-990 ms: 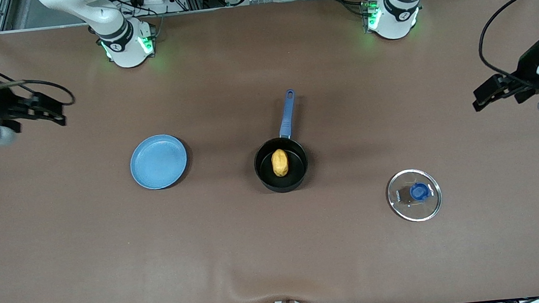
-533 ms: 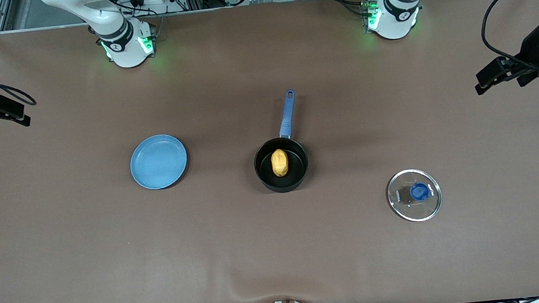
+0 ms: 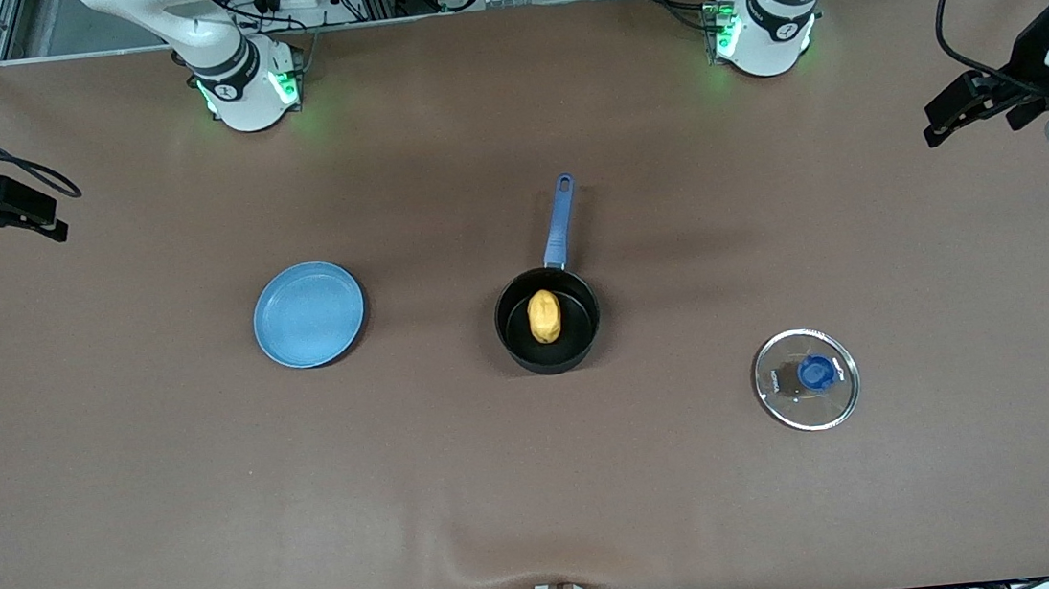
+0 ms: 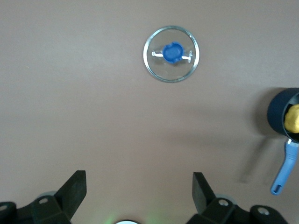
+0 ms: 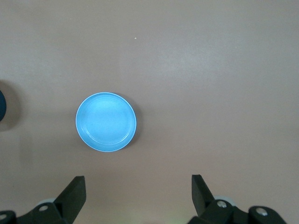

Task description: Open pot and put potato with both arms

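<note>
The right gripper (image 3: 53, 217) hangs over the bare table (image 3: 543, 485) at the right arm's end, at about 9 o'clock of the front view. In the right wrist view the gripper (image 5: 138, 198) has its two fingers (image 5: 74, 196) spread wide, and nothing is between them.

The blue plate (image 3: 308, 314) comes next. It lies flat on the table with nothing on it, at 9 o'clock from the pot and well apart from it. The right wrist view shows the plate (image 5: 106, 122) below that gripper's camera.

The pot (image 3: 550, 361) stands near the middle of the table with its mouth uncovered. Its blue handle (image 3: 560, 219) points to 12 o'clock, toward the robots' bases. The potato (image 3: 544, 316) lies inside the pot on the black bottom, its long side along the handle's line.

The glass lid (image 3: 790, 404) lies on the table at about 4 o'clock from the pot, apart from it and nearer to the front camera, with the blue knob (image 3: 816, 372) up. The left wrist view shows the lid (image 4: 171, 67), the pot (image 4: 279, 114) and the potato (image 4: 293, 118).

The left gripper (image 3: 936, 125) hangs over the table at the left arm's end, at about 2 o'clock of the front view. In its wrist view the gripper (image 4: 139, 193) is wide open and holds nothing. The left arm is moving; the right arm waits.
</note>
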Controlling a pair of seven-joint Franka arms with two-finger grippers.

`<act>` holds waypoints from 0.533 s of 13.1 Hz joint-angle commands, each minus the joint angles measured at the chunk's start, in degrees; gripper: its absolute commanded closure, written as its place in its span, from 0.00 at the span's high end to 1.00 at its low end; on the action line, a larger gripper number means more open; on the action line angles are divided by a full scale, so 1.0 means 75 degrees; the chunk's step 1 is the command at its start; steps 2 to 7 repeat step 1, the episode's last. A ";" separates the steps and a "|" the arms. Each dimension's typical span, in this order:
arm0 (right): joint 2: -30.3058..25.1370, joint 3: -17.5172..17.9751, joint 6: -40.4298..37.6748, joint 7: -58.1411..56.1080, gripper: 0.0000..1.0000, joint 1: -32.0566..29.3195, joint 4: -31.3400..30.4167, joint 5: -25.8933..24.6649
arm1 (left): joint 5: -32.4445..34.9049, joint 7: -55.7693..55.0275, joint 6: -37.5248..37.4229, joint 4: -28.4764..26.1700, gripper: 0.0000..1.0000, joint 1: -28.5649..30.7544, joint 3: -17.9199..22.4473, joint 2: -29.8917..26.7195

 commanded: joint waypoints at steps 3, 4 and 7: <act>-0.0215 0.0096 0.0086 -0.0051 1.00 -0.0085 -0.0197 -0.0063 | 0.0312 -0.0002 -0.0267 0.0304 1.00 -0.0062 -0.0062 -0.0010; -0.0215 0.0096 0.0086 -0.0051 1.00 -0.0085 -0.0197 -0.0063 | 0.0312 -0.0002 -0.0267 0.0304 1.00 -0.0062 -0.0062 -0.0010; -0.0215 0.0096 0.0086 -0.0051 1.00 -0.0085 -0.0197 -0.0063 | 0.0312 -0.0002 -0.0267 0.0304 1.00 -0.0062 -0.0062 -0.0010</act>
